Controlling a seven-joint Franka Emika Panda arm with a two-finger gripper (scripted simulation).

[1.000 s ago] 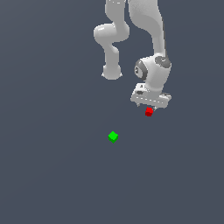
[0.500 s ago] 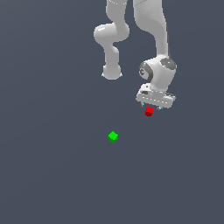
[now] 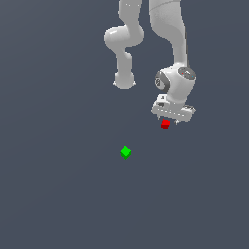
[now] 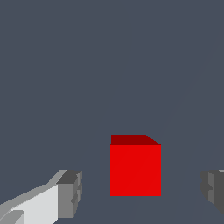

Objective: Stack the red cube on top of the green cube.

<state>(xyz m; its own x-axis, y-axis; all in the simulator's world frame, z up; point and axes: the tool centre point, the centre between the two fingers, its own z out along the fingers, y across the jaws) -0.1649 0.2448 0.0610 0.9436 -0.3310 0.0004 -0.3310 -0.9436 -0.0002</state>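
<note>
Gripper (image 3: 171,121) has shifted a bit toward the exterior view's right vs 1 s ago, wrist housing rotated w/ it, and now sits just above the red cube (image 3: 166,124) at right-center of frame.

arm (image 3: 168,29) cropped above, fingertips (image 4: 70,194) visible

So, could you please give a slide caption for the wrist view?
Open white pincer straddling the small bright-red cube on the grey floor, fingers clear of it.
</note>
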